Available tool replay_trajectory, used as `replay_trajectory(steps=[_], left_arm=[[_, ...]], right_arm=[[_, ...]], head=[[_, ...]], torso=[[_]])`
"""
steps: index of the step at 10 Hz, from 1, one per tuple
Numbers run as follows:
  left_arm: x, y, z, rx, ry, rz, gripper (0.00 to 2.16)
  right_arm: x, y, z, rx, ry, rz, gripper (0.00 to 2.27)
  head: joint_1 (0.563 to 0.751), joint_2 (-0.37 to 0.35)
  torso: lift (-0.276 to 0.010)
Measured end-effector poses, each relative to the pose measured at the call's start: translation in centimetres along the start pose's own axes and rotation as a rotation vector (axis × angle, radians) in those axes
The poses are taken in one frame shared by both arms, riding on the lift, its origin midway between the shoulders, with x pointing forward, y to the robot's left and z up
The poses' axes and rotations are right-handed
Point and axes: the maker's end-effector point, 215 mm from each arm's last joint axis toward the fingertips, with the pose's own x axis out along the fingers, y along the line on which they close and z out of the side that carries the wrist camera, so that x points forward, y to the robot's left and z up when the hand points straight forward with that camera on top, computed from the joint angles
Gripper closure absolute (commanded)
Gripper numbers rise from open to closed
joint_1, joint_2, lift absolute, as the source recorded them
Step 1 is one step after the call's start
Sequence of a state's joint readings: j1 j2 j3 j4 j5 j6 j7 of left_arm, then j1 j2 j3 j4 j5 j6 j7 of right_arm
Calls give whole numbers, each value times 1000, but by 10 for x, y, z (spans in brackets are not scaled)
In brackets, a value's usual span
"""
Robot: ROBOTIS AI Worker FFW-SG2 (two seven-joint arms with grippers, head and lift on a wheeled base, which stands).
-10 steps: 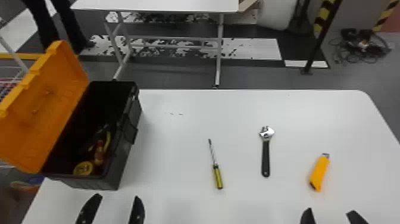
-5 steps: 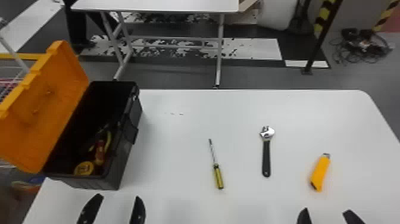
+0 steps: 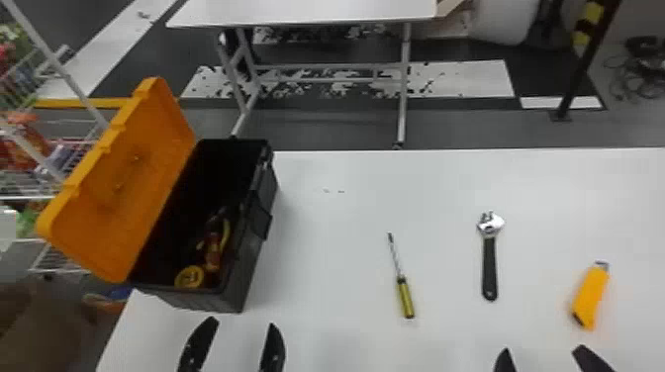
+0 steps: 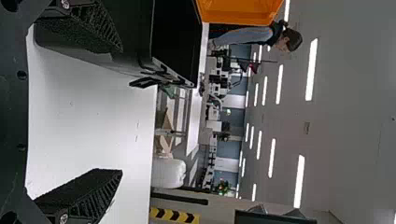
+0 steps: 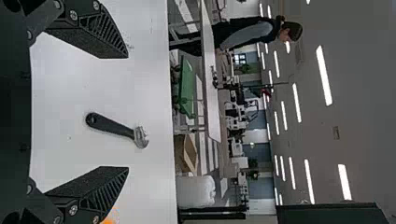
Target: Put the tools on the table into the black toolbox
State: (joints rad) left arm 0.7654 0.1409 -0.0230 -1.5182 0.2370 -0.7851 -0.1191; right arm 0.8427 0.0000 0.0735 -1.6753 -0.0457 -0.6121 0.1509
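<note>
Your view has swung left, and your spread right fingers [image 3: 504, 362] have shifted off the box cutter [image 3: 591, 297] toward the wrench [image 3: 489, 269], likely your next pickup. Both tools and the screwdriver [image 3: 405, 298] lie on the surface [image 3: 336, 267]; your left fingers [image 3: 197, 348] sit spread near the toolbox [image 3: 247, 277].

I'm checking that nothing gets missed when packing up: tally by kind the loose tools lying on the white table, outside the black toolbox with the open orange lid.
Screwdriver with yellow handle and metal shaft: 1
Silver adjustable wrench with black handle: 1
Orange utility knife: 1
Total: 3
</note>
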Motion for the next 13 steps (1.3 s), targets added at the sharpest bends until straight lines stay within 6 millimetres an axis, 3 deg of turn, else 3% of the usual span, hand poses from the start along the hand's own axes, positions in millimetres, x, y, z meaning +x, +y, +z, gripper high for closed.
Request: replay_trajectory(steps=[5, 9, 13], left_arm=[[-3, 1, -1, 1, 6, -2, 73], [-3, 1, -2, 2, 6, -4, 73], [-3, 4, -2, 1, 7, -4, 73]], right_arm=[[51, 48, -22, -18, 126, 49, 137], [71, 81, -34, -57, 192, 80, 117], [86, 106, -58, -132, 298, 88, 127]], head=[[695, 316], [695, 350], [695, 350]], torso=[[-75], [-75], [-75]])
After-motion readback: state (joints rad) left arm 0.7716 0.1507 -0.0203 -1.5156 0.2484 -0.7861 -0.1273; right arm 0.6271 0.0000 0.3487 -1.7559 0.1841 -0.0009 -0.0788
